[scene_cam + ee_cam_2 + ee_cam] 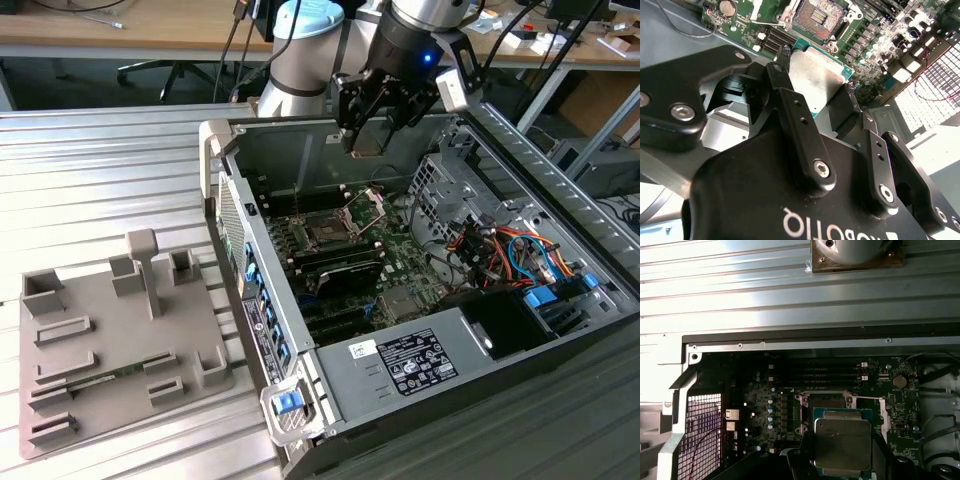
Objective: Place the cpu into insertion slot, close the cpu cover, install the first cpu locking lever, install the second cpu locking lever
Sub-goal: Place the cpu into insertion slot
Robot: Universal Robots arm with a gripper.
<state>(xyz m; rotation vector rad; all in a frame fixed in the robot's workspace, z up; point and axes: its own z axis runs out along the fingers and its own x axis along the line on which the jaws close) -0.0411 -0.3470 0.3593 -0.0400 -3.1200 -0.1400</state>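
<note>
One step is occupying the arm: bringing the cpu to the insertion slot. On the exterior view's left, a grey fixture tray (100, 340) is lying on the ribbed metal table (100, 170), well apart from the work. Next comes the open computer case (250, 300), with the green motherboard (400, 260) lying flat inside it. On that board the insertion slot (326, 232) is sitting bare, and the cpu cover (372, 205) is standing raised just beside it, on the side toward the exterior view's right.

Above the cover, clear of the board, the gripper (372, 140) is hanging with its fingers (795, 120) clamping the cpu (817, 80) by two opposite edges, silvery top toward the wrist. In the first wrist view the chip's outline is overlapping only the near edge of the socket, so I judge it is not yet centred.

Doing this well probably means keeping the chip level and sliding it sideways while it is high, until its square is sitting inside the socket's rim. After that it should be going straight down with no dragging across the contacts. The chip's corner marks are too small to tell, so its orientation needs checking against the socket. The fingers should be passing beside the raised cover, not pressing it.

Farther right, the drive cage (440, 180) and the coloured cables (500, 245) are crowding the wrist, which needs room there.
</note>
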